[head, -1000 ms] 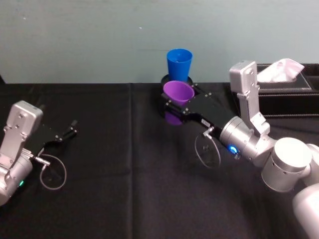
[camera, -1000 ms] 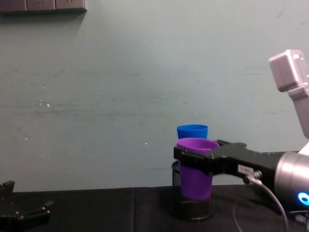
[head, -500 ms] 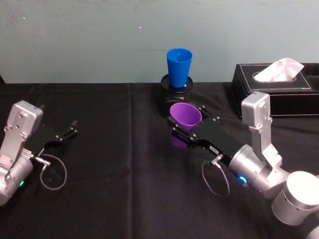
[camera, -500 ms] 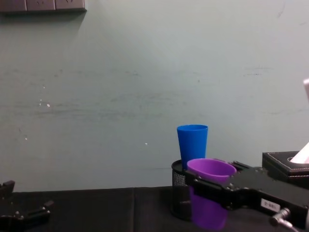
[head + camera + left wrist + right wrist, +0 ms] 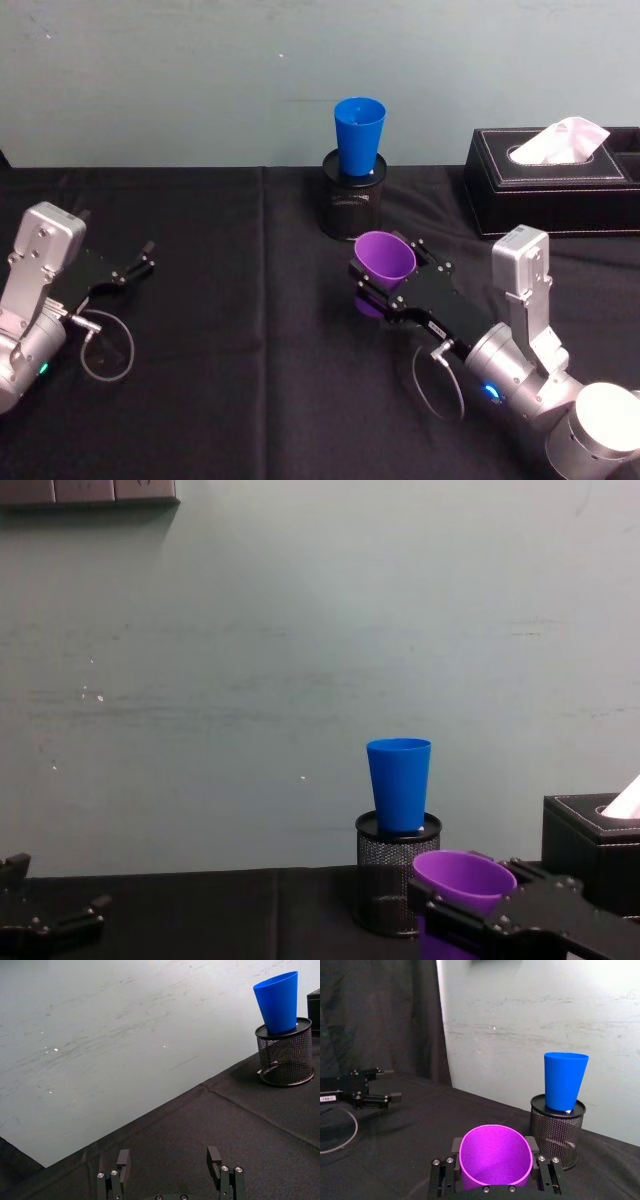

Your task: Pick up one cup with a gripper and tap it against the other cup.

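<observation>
Right gripper [image 5: 385, 287] clamps the purple cup [image 5: 381, 262] between its flat jaws, cup held mouth-up, long axis near vertical with a slight tilt, over the black table [image 5: 240, 380]. It sits well apart from the blue cup [image 5: 359, 135], which stands upright atop the mesh pen holder [image 5: 352, 205] toward the wall. Left gripper [image 5: 135, 268] rests at the table's left, fingers spread, holding nothing.
</observation>
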